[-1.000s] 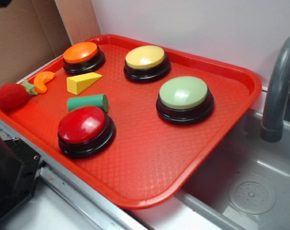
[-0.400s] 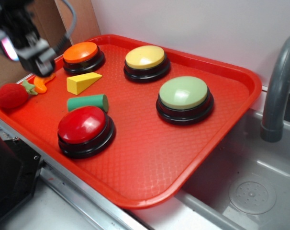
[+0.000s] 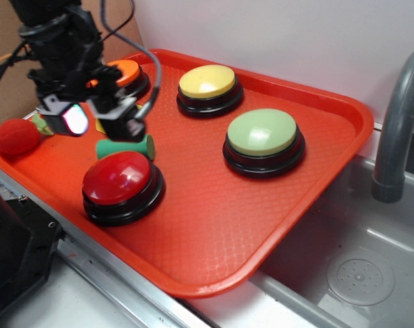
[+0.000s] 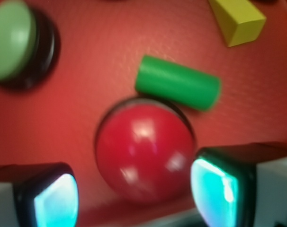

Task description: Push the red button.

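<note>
1. I saw the red button (image 3: 118, 178) at the lower left of the red tray (image 3: 275, 225), beside a green cylinder (image 3: 125, 147).
2. My end effector (image 3: 101, 123) hovered above it, fingers (image 4: 214, 191) spread, grasping nothing.

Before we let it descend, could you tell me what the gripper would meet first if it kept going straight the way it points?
Probably the red button: it lies between the gripper's open fingers, though depth is unclear.

toy kitchen | grey sink (image 3: 371, 273) | faucet (image 3: 398, 123) | red tray (image 3: 214, 225)
</note>
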{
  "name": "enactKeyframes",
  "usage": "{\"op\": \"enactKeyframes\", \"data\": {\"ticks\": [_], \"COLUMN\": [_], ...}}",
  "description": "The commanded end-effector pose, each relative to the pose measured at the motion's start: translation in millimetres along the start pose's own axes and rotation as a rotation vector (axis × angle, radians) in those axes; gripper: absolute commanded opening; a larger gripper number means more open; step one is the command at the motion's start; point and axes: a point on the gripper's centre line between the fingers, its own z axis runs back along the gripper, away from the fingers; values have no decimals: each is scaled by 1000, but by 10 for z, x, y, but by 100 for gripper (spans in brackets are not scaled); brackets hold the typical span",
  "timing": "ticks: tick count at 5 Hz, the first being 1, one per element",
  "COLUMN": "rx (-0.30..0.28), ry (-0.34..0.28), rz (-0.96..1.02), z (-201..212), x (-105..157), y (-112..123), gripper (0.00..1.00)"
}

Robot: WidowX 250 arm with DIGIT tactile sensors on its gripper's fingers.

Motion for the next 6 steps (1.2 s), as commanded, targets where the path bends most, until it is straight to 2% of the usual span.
{"op": "enactKeyframes", "data": {"ticks": [1,3,6], "rx": [76,123,160], "ry": [86,81,-1], "rz": [-93,-175,-189], "z": [-285,-318,-45], "x": [187,117,52], "y": [-29,-132,-170], "gripper": [100,100,100]}}
